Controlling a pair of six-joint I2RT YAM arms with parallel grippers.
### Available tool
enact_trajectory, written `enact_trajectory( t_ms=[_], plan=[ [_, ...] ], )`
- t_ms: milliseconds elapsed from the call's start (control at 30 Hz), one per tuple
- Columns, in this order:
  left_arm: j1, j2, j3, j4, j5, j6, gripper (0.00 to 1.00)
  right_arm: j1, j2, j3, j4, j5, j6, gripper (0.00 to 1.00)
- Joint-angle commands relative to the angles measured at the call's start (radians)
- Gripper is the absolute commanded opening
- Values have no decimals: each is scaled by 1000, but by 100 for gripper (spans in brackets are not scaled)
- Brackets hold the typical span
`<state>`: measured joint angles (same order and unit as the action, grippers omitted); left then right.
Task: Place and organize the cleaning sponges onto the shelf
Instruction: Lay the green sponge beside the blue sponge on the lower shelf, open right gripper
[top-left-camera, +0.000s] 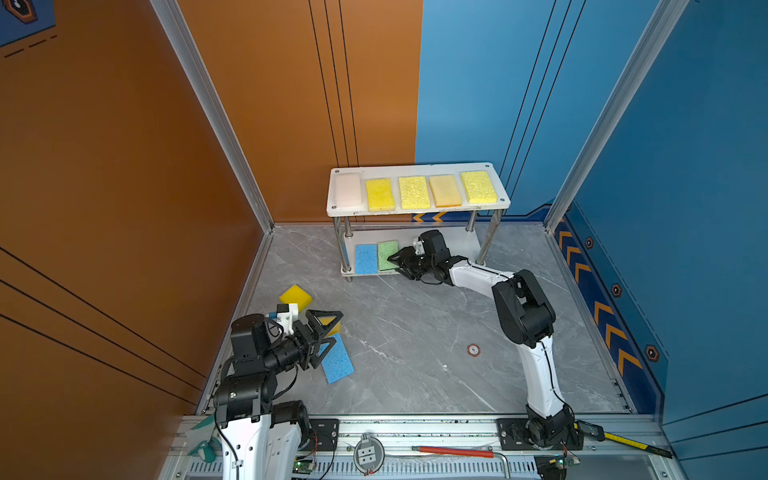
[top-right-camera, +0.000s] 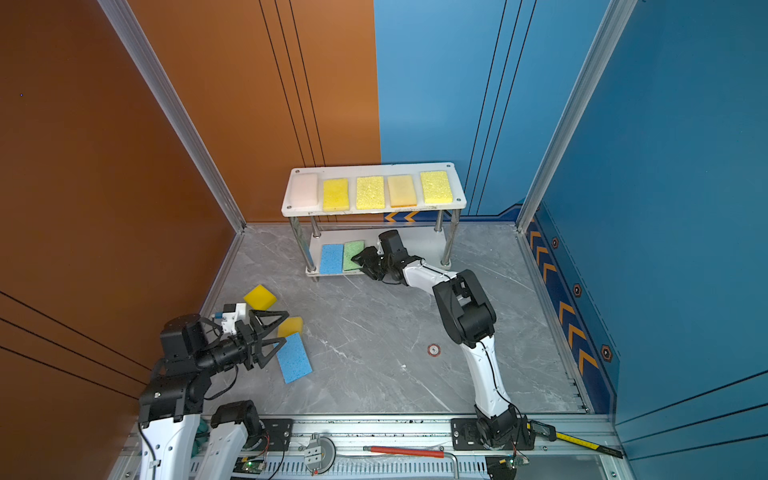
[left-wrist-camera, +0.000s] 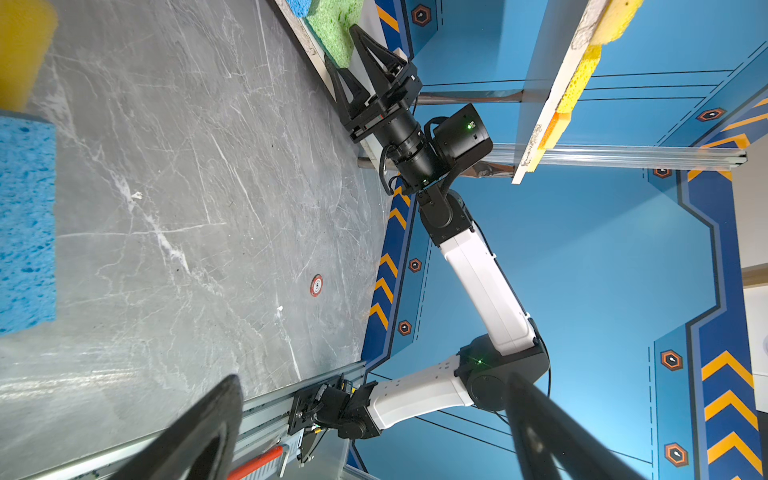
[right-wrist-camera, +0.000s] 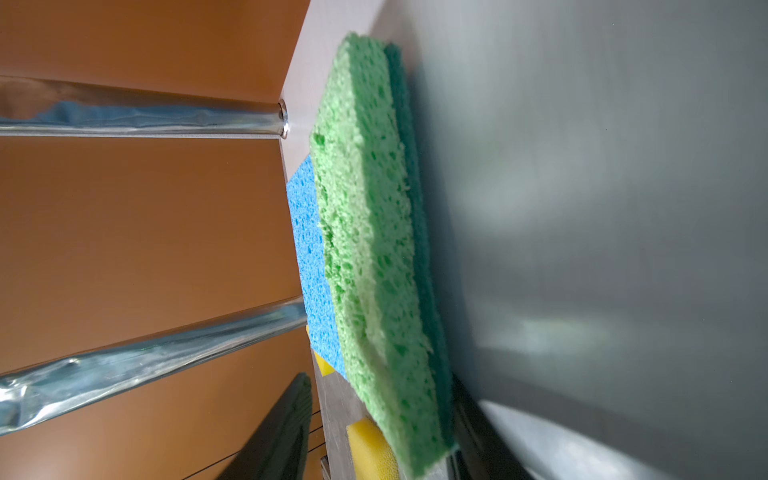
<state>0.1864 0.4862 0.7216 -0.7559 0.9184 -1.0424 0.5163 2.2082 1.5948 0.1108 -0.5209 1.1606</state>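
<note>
I'm seating the green sponge (top-left-camera: 388, 249) on the lower board of the shelf (top-left-camera: 415, 211) beside a blue sponge (top-left-camera: 365, 258), right tool (top-left-camera: 395, 265) parted around it; next I'd back straight out, left tool (top-left-camera: 338, 326) gaping empty

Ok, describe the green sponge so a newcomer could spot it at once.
Find the white two-tier shelf against the back wall and look at its lower board. Two sponges sit side by side at its left end; the green sponge is the right-hand one, beside the blue sponge, with the right gripper at it. It is the only green one.
</note>
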Motion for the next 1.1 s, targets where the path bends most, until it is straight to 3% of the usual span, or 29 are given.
enact_trajectory(
  t_ms=[0, 367, 800, 1067],
  plan=[
    [10, 3, -1, -11, 22, 26, 98, -6, -40, -13, -112, 51, -23, 55],
    [15, 2, 0, -11, 33, 30, 98, 15, -30, 48, -272, 95, -132, 67],
    [25, 0, -7, -11, 49, 33, 98, 48, 41, 195, -523, 188, -333, 68],
    [36, 9, -10, -11, 59, 44, 98, 78, 93, 366, -720, 288, -492, 68]
  ],
)
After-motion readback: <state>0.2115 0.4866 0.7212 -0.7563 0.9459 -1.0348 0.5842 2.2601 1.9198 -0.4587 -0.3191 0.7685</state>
